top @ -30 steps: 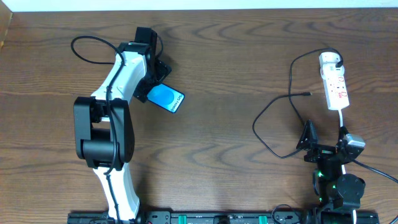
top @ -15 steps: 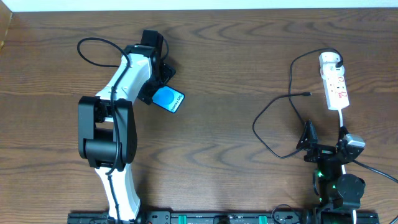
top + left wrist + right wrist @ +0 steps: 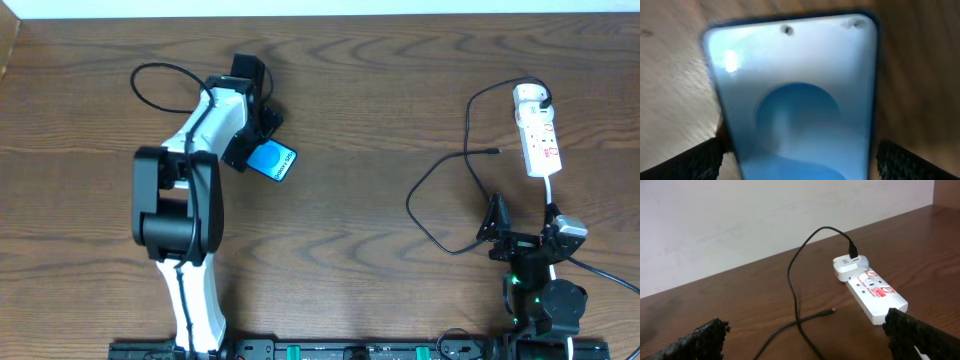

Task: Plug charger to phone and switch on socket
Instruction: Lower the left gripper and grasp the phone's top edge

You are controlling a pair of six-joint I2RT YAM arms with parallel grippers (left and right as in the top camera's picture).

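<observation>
The phone [image 3: 274, 162] lies face up at an angle on the wooden table, with its blue screen [image 3: 795, 95] filling the left wrist view. My left gripper [image 3: 256, 142] is open and straddles the phone's near end, one finger [image 3: 695, 161] on each side and wood showing between. The white socket [image 3: 540, 138] lies at the far right. The charger's white plug head [image 3: 847, 266] sits in the socket's far end. Its black cable [image 3: 440, 175] loops over the table, and the connector tip [image 3: 831, 311] lies loose. My right gripper [image 3: 522, 232] hovers open near the front edge, holding nothing.
The socket's white cord [image 3: 551, 190] runs toward the right arm's base. A thin black cable [image 3: 165, 72] from the left arm arcs over the wood at the far left. A pale wall [image 3: 765, 215] rises behind the table's back edge.
My left arm has shifted a little to the right, bringing the open jaws further over the phone. The phone, the charger and the right arm have not moved.
</observation>
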